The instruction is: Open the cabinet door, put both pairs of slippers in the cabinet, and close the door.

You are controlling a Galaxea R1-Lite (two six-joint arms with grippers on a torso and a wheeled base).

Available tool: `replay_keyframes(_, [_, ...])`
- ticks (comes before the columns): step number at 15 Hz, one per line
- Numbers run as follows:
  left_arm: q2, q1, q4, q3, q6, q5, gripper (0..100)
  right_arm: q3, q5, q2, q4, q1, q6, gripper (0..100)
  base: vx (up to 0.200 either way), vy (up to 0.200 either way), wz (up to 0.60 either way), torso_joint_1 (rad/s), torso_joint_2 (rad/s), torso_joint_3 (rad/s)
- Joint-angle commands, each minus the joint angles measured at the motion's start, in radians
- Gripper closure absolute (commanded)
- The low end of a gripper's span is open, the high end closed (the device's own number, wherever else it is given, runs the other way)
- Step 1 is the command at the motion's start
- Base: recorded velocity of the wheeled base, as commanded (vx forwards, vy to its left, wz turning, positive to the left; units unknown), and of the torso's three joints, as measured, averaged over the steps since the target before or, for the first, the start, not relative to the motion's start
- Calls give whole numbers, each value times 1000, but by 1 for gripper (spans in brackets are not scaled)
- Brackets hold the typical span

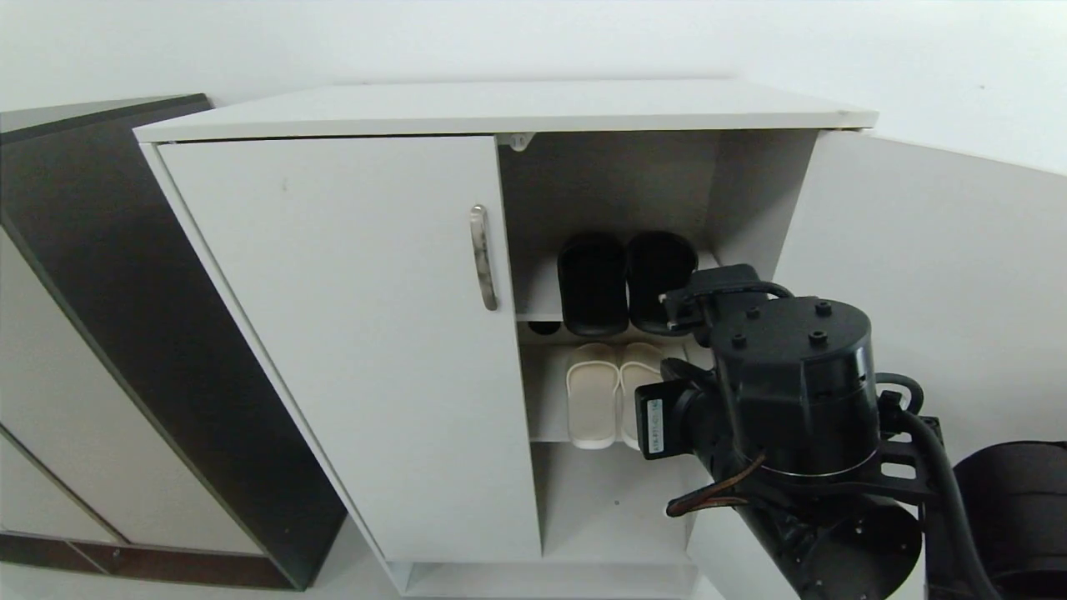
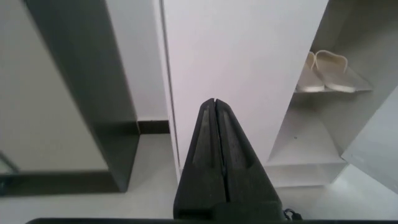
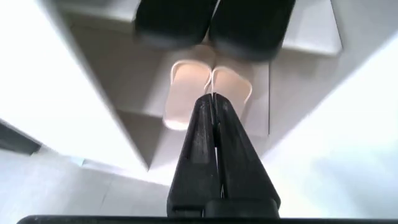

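The white cabinet (image 1: 500, 108) has its left door (image 1: 358, 350) closed and its right door (image 1: 925, 283) swung open. A black pair of slippers (image 1: 625, 279) rests on the upper shelf, and a white pair of slippers (image 1: 604, 392) lies on the shelf below. In the right wrist view my right gripper (image 3: 213, 98) is shut and holds nothing, just outside the opening in front of the white slippers (image 3: 208, 87), below the black slippers (image 3: 214, 22). My left gripper (image 2: 214, 101) is shut and empty, low down and facing the closed left door (image 2: 242, 68).
A metal handle (image 1: 483, 257) runs down the closed door's right edge. A dark grey panel (image 1: 125, 292) leans beside the cabinet on the left. The bottom compartment (image 1: 608, 500) holds nothing. A white wall stands behind the cabinet.
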Motion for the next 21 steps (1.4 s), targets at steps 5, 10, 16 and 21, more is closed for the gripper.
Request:
replay_keyframes(5, [0,0,0,0,-1,1,100,18,0,9,-2,1,0,100,-200,0,0,1,3,5])
replay_keyframes(10, [0,0,0,0,-1,1,100,44,0,7,-2,-1,-17,100,-200,0,0,4,0,2])
replay_keyframes(16, [0,0,0,0,-1,2,100,56,0,9,-27,-2,-23,100,-67,0,0,-1,0,2])
replay_keyframes(21, [0,0,0,0,-1,1,100,56,2,9,-27,-2,-23,100,0,0,0,0,0,0])
